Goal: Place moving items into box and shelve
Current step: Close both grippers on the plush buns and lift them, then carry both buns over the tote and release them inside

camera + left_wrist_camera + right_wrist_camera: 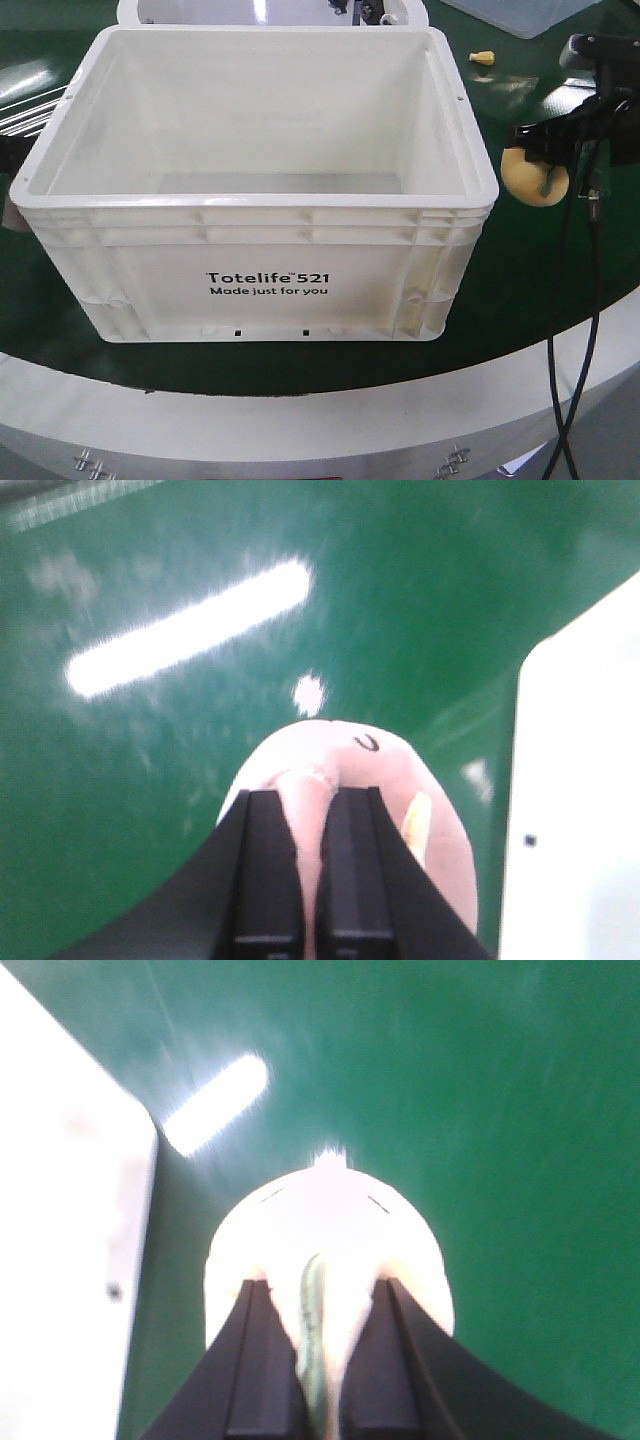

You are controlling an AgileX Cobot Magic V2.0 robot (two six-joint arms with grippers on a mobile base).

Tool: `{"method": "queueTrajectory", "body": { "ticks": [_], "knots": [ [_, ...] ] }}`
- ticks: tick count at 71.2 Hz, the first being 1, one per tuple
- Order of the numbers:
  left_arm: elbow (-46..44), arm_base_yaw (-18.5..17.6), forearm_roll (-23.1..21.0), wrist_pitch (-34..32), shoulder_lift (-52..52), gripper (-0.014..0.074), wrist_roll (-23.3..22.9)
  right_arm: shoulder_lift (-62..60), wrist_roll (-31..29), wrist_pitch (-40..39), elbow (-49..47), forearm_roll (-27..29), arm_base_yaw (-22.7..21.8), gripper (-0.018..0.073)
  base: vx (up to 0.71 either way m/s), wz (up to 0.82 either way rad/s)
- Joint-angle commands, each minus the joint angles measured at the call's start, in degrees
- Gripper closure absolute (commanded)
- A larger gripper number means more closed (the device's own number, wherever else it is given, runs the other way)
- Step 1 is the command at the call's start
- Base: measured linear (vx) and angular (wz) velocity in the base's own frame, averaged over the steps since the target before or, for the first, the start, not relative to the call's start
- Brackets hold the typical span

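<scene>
Both arms are loaded. The right gripper [312, 1360] has its jaws drawn narrow on the yellow ball [330, 1210], with the green stripe running up between the black fingers. In the front view that ball [535, 178] hangs just beside the right-hand rim of the white Totelife tote [270, 285], outside it. Across the way, the left gripper [308, 880] is pinched on the pink ball [380, 770]. Its jaws are almost together, nipping a fold of the soft skin, and the tote's wall stands close on that side. Both balls are clear of the green table [520, 290]. The tote is bare inside, so neither item is home yet.

Now the dangers. Each grip looks like a pinch on a ridge, not a hold around the body. A quick swing could pull the ball free and send it rolling across the table. Both balls sit low against the outer walls, so a sideways move without enough lift would likely knock the ribbed rim or shove the tote. If both arms come in over the opening together, they may crowd each other. The black cable [585, 330] drooping by the right arm could also snag.
</scene>
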Motion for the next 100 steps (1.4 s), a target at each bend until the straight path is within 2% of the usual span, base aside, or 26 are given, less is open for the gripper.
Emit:
{"method": "queueTrajectory", "body": {
  "ticks": [1,22,39,48,57,65,87,93,100],
  "knots": [
    [-2.0,-0.1,-0.4,-6.0,-4.6,0.0621,0.1,-4.0,-1.8,-3.9,-2.4,0.2,0.0,0.0571,0.0,0.0],
    [-2.0,-0.1,-0.3,-11.5,-12.3,0.0619,0.1,-10.5,-6.3,-5.9,-2.5,0.2,0.0,0.0571,0.0,0.0],
    [-2.0,-0.4,-0.3,-15.4,-19.0,0.0619,0.1,-16.9,-6.5,-9.8,-2.5,0.8,0.0,0.0571,0.0,0.0],
    [-2.0,-2.8,-0.2,-17.4,-22.2,0.0619,2.3,-20.0,-6.7,-11.7,-2.5,2.1,0.0,0.0571,0.0,0.0],
    [-2.0,-7.0,-0.3,-19.4,-24.0,0.0619,5.5,-22.4,-7.8,-13.7,-2.5,3.7,0.9,0.0571,0.0,0.0],
    [-2.0,-11.1,-0.3,-20.3,-24.2,0.0619,6.0,-23.5,-11.9,-15.8,-2.5,3.7,5.6,0.0571,0.0,0.0],
    [-2.0,-23.2,-0.4,-21.7,-21.5,0.0619,6.1,-21.9,-16.5,-19.7,-2.5,3.6,24.7,0.0571,0.0,0.0],
    [-2.0,-25.3,-0.3,-23.6,-20.2,0.0616,6.1,-20.2,-16.5,-20.6,-2.5,3.6,28.2,0.0571,0.0,0.0],
    [-2.0,-25.8,-0.3,-25.1,-19.1,0.0608,6.1,-17.7,-16.5,-22.0,-2.5,3.7,30.6,0.0566,0.0,0.0]
  ]
}}
